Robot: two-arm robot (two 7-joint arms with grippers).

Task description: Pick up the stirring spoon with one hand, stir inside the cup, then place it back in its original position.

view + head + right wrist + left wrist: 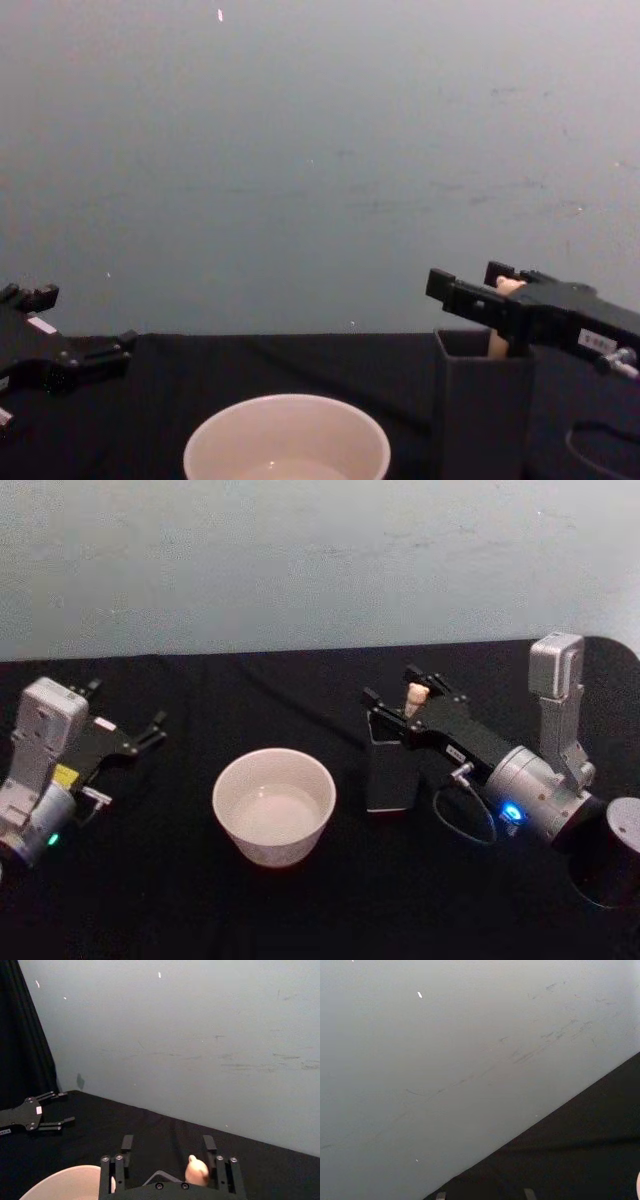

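The stirring spoon stands in the dark square-mouthed holder [390, 775], and its beige bear-head top [417, 694] and some of the handle show above the mouth. My right gripper [392, 685] hovers over the holder, open, with its fingers straddling the bear head [196, 1170] without closing on it. In the chest view the bear head [507, 286] sits close to the farther finger, above the holder [480, 400]. The pale cream cup [273, 805] stands to the holder's left, with a little liquid in it. My left gripper [128, 705] rests open at the far left, away from both.
A black cloth [320, 910] covers the table up to a grey wall [320, 560] behind. A loose cable [465, 825] loops beside the right wrist. A dark round object [620, 850] sits at the right edge. Bare cloth lies between the cup and the left gripper.
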